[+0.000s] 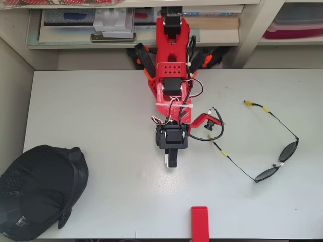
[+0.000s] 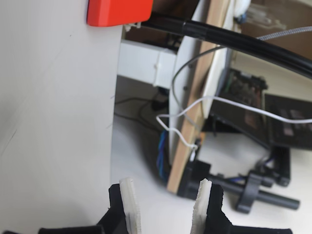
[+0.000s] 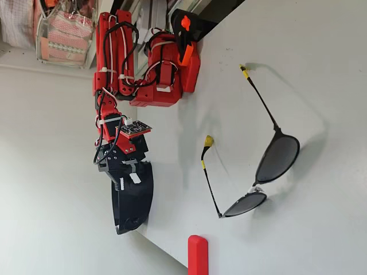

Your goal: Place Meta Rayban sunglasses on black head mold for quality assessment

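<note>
The sunglasses (image 1: 289, 149) lie open on the white table (image 1: 101, 116) at the right of the overhead view, lenses toward the front edge and yellow-tipped arms spread toward the arm. They also show in the fixed view, where the sunglasses (image 3: 278, 157) rest flat, lenses dark. The black head mold (image 1: 40, 194) sits at the front left corner, out of the other two views. My gripper (image 1: 171, 161) hangs over the table's middle, well left of the glasses and right of the mold. In the wrist view the gripper (image 2: 165, 190) is open, white pads (image 2: 129, 204) apart with nothing between them.
A red block (image 1: 199, 224) lies at the table's front edge, below the gripper, and also appears as the red block (image 2: 119, 12) in the wrist view. Shelves with boxes (image 1: 116, 22) stand behind the arm's base. Cables (image 1: 214, 126) loop off the wrist toward the glasses' nearer arm.
</note>
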Robot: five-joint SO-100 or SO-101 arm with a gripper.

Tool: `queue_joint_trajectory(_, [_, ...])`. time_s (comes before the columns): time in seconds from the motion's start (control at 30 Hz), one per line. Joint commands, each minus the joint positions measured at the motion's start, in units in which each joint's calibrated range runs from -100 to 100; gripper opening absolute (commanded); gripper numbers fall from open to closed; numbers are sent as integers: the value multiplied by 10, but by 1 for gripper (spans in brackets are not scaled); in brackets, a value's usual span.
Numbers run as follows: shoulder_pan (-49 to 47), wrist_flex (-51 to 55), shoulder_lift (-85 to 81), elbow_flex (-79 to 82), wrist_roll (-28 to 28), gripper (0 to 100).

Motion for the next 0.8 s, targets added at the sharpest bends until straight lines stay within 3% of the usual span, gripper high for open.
queue_joint_trajectory(0.0, [3, -1, -13, 4, 2, 62])
queue_joint_trajectory(0.77, [3, -1, -13, 4, 2, 62])
